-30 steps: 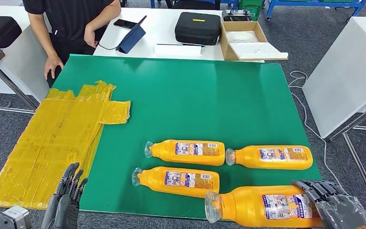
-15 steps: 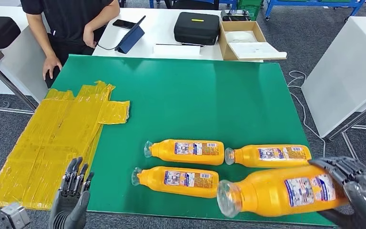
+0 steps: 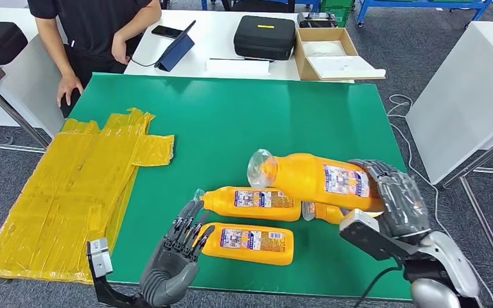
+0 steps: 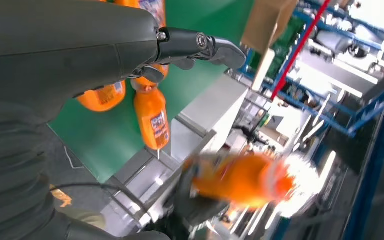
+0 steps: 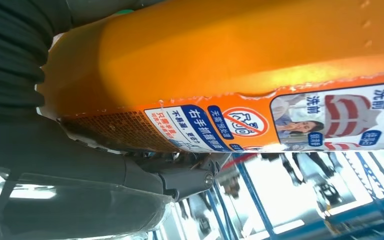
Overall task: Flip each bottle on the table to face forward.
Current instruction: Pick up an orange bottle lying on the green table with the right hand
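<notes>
Orange plastic dominates the lower right of the head view: a bottle (image 3: 314,180) is gripped at its base end by the right hand (image 3: 391,199) and held clear above the green table (image 3: 244,128), clear cap pointing toward the frame's left and label showing. In the right wrist view the same bottle is seen very close, its printed label partly cut off at the frame edge and the fingers mostly hidden behind it. In the left wrist view it is only a blurred orange shape.

Three more bottles lie on the table beneath. The rear bottle (image 3: 253,203) and the front bottle (image 3: 250,243) lie on their sides with labels up. The third bottle (image 3: 326,212) is largely hidden behind the held one and the right hand, so its facing cannot be made out.

At lower left of centre the left hand (image 3: 176,256) is seen with fingers spread and nothing held, its fingertips (image 3: 189,224) near the two bottle caps; contact cannot be judged.

Yellow sheets (image 3: 70,192) lie at the left. A person (image 3: 96,32) is cut off at the upper left.
</notes>
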You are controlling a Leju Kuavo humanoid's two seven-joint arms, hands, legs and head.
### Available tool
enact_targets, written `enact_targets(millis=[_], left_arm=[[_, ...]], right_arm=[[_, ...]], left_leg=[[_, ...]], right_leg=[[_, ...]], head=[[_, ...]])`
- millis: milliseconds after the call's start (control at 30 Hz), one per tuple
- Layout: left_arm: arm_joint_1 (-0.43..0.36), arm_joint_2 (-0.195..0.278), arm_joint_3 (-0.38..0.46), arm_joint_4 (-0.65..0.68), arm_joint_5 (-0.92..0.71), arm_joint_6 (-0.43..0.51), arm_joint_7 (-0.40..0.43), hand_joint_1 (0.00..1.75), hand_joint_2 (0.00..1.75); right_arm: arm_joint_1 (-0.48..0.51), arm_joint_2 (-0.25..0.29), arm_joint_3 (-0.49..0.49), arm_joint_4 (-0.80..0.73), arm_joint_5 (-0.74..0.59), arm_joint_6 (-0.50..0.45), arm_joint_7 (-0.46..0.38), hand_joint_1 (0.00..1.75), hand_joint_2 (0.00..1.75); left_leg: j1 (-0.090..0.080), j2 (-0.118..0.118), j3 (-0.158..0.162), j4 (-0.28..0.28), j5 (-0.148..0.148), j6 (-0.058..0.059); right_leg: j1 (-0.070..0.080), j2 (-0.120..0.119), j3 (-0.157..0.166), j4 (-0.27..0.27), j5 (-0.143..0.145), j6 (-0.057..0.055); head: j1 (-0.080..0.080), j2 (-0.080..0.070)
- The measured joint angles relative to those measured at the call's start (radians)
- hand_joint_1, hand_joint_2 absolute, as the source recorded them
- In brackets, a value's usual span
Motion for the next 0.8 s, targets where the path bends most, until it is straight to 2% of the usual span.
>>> enact_targets(millis=[167,367,600,800], left_arm=[[-0.053,-0.005,-0.024,0.029,-0.075,0.042,-0.005,0.00,1.75],[-0.106,-0.039,0.001,0.073,-0.202,0.180,-0.038,0.00,1.75],[-0.150,-0.073,0.083,0.125,-0.254,0.314,-0.057,0.00,1.75],[-0.174,-0.089,0.140,0.161,-0.260,0.333,-0.060,0.00,1.75]], right_arm=[[-0.055,0.129,0.050,0.088,0.006,-0.024,0.031,1.58,1.75],[-0.074,0.240,0.084,0.131,-0.016,-0.030,0.041,1.54,1.75],[-0.108,0.308,0.142,0.150,-0.045,-0.032,0.049,1.54,1.75],[-0.133,0.334,0.181,0.158,-0.048,-0.032,0.057,1.54,1.75]], left_leg=[[0.001,-0.001,-0.002,0.000,0.001,-0.001],[0.001,-0.001,-0.003,0.000,0.001,-0.001],[0.000,-0.001,-0.004,0.000,0.001,-0.001],[0.000,-0.001,-0.004,0.000,0.001,-0.001]], right_leg=[[0.000,-0.001,-0.001,0.000,0.000,0.000],[0.000,0.000,-0.002,0.000,0.000,0.000],[0.000,0.000,-0.003,0.001,0.000,0.000],[0.000,-0.001,-0.003,0.001,0.000,0.000]], head=[[0.000,0.000],[0.000,0.000],[0.000,0.000],[0.000,0.000]])
